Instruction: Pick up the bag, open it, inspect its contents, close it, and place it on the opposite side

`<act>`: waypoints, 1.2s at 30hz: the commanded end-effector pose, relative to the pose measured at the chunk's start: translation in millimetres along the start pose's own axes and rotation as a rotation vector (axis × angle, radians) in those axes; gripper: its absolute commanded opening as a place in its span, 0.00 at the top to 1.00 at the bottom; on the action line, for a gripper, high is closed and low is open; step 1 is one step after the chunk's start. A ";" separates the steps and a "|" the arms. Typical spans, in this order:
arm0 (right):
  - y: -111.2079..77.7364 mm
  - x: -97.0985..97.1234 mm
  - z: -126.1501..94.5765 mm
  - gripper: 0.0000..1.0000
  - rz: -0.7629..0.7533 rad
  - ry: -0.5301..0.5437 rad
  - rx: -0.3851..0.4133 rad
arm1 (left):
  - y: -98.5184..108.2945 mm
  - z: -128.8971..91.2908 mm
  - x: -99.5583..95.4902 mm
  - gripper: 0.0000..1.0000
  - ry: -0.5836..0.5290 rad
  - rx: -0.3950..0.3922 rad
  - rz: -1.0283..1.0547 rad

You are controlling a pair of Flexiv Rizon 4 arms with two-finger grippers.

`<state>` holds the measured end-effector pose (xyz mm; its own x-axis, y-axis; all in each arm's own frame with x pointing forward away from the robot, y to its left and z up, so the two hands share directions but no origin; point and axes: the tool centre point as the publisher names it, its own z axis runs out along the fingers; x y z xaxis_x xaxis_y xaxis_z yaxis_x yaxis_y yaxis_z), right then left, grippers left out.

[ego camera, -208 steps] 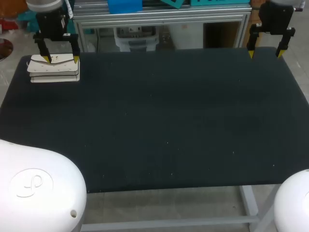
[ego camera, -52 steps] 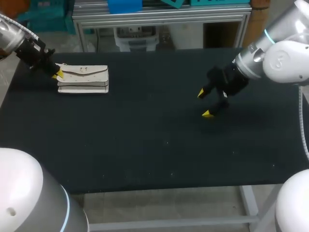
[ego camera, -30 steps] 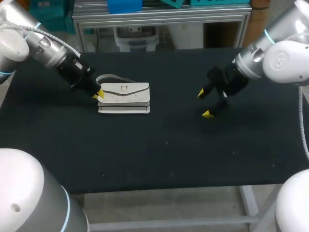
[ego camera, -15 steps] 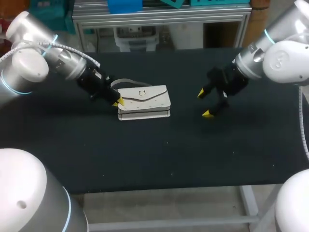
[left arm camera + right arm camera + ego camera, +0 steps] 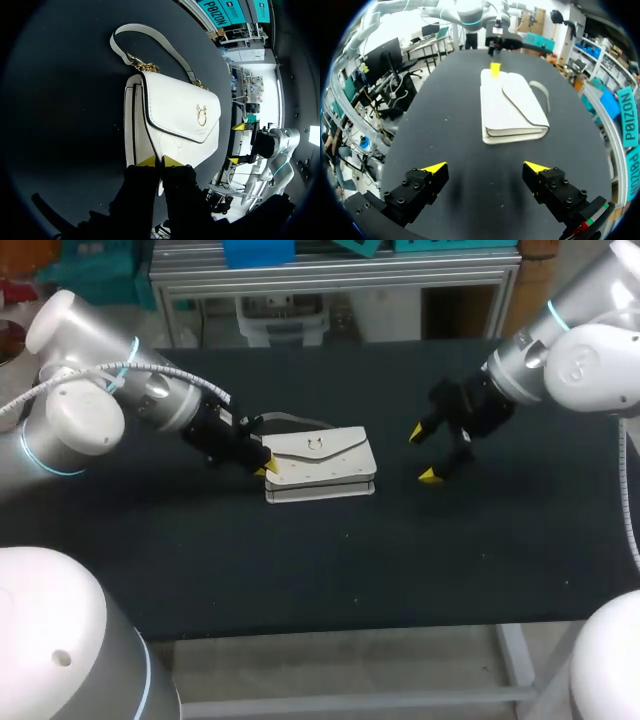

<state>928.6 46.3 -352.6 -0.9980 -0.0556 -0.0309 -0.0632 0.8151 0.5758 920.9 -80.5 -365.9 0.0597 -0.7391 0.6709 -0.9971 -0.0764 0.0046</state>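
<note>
My gripper (image 5: 159, 161) sits at the near edge of a white bag (image 5: 175, 115) that lies flat on the black table (image 5: 60, 100). My two yellow tips are drawn close together, and a thin sliver of the bag's white edge is pinched between them. The bag's pointed flap is down, with a small gold ring clasp (image 5: 202, 114) near its tip. A white strap (image 5: 165, 44) loops out on the table beyond the bag, joined to it by short gold chain links (image 5: 142, 65). Past the bag's far end, well apart from it, my other arm's gripper (image 5: 236, 144) hangs with its yellow tips spread wide.
</note>
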 end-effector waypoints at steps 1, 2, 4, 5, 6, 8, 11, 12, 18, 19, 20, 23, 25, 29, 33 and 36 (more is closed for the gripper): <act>-0.2 0.7 0.0 0.00 -0.001 -0.001 0.000 | 9.6 6.5 4.8 1.00 0.004 0.085 0.023; -0.2 0.7 0.0 0.00 -0.001 -0.001 0.000 | 10.8 7.9 5.7 1.00 0.006 0.060 0.034; -0.2 0.7 0.0 0.00 -0.001 -0.001 0.000 | 11.9 10.4 6.7 1.00 0.003 0.053 0.038; -0.2 0.7 0.0 0.00 -0.001 -0.001 0.000 | 11.9 11.4 6.9 1.00 0.001 0.047 0.038; -0.2 0.7 0.0 0.00 -0.001 -0.001 0.000 | 11.9 12.2 7.1 1.00 0.001 0.042 0.037; -0.2 0.7 0.0 0.00 -0.001 -0.001 0.000 | 12.1 13.6 7.3 1.00 0.001 0.033 0.035; -0.2 0.7 0.0 0.00 -0.001 -0.001 0.000 | 13.0 15.0 7.6 1.00 -0.001 0.023 0.040; -0.2 0.7 0.0 0.00 -0.001 -0.001 0.000 | 13.2 15.0 7.5 1.00 -0.003 0.019 0.043; -0.2 0.7 0.0 0.00 -0.001 -0.001 0.000 | 10.7 -3.5 0.8 0.00 -0.004 0.023 0.069; 1.3 0.3 -0.3 0.00 -0.004 0.000 0.008 | 9.9 -8.4 -0.6 0.00 -0.003 0.026 0.073; 2.9 0.2 -0.8 0.00 -0.005 -0.006 0.020 | 8.8 -13.7 -1.9 0.00 -0.005 0.031 0.078; 8.7 1.5 -5.8 0.00 -0.024 -0.018 0.034 | 5.6 -30.6 -5.9 0.00 -0.026 0.036 0.102; 13.2 3.7 -10.4 0.00 -0.041 -0.034 0.050 | 2.6 -43.1 -8.5 0.00 -0.043 0.029 0.116; 22.7 8.1 -16.1 0.00 -0.084 -0.068 0.085 | -5.2 -63.2 -10.2 0.00 -0.121 -0.024 0.170; 34.3 12.5 -15.7 0.00 -0.129 -0.103 0.154 | -13.8 -73.8 -9.7 0.00 -0.207 -0.084 0.228; 40.7 16.0 -13.4 0.00 -0.150 -0.131 0.190 | -19.1 -78.9 -8.7 0.00 -0.241 -0.099 0.265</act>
<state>921.1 63.2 -319.8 -0.9761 -0.1481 -0.1592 -0.2057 0.8659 0.4560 926.7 -18.5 -323.3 -0.1913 -0.8415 0.5052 -0.9811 0.1480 -0.1249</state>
